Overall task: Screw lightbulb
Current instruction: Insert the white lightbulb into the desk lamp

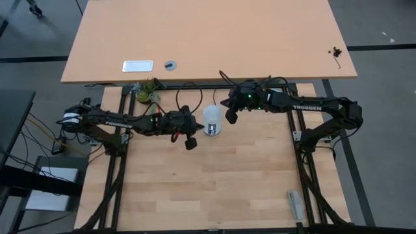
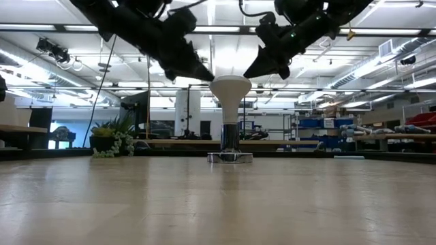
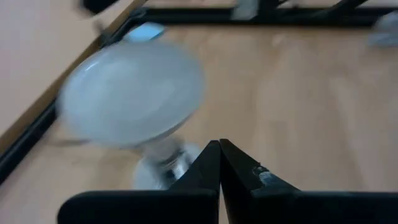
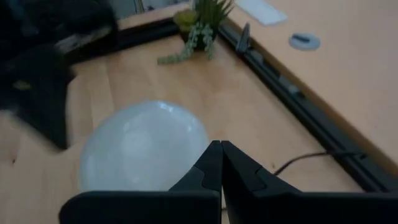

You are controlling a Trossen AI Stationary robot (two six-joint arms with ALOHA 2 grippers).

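Observation:
The white lightbulb [image 1: 213, 119] stands upright, globe up, with its narrow base in the round silver socket disc [image 2: 230, 157] on the wooden table. It also shows in the low view [image 2: 230, 88]. My left gripper [image 1: 190, 143] is shut and hangs above the table on the bulb's near-left side, its tips [image 2: 206, 76] about level with the globe's top. My right gripper [image 1: 231, 117] is shut just right of the globe, its tips [image 2: 248, 75] a little above the globe's edge. Both wrist views show the globe [image 3: 134, 93] [image 4: 143, 146] close before shut fingers.
A small potted plant [image 1: 146, 91] stands at the table's far left. A black cord [image 1: 185, 97] runs from the socket toward the far edge. A grey object [image 1: 296, 203] lies at the near right. A larger desk [image 1: 208, 39] lies beyond the far edge.

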